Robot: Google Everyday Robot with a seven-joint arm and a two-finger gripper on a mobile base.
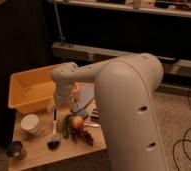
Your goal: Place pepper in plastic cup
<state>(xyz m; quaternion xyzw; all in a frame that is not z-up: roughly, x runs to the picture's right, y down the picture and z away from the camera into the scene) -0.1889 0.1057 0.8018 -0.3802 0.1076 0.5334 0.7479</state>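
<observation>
Having checked closely, finds gripper [59, 102] left of centre open; notes pepper [65, 128] untaken on table [39, 151] lower left beside orange fruit [77, 121], plastic cup unseen, task seemingly wholly outstanding.

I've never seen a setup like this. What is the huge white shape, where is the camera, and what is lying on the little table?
The huge white shape is the robot's single arm, filling the foreground of the one camera view; where that camera is mounted is not on record. The arm stretches left and bends down over a small wooden table. Its end effector hangs at the arm's tip, in front of a yellow bin. On the table are a white cup, a metal bowl, a brush, an orange fruit and, beside it, a dark green pepper. The pepper lies on the table, not held. I cannot pick out the small plastic cup.
</observation>
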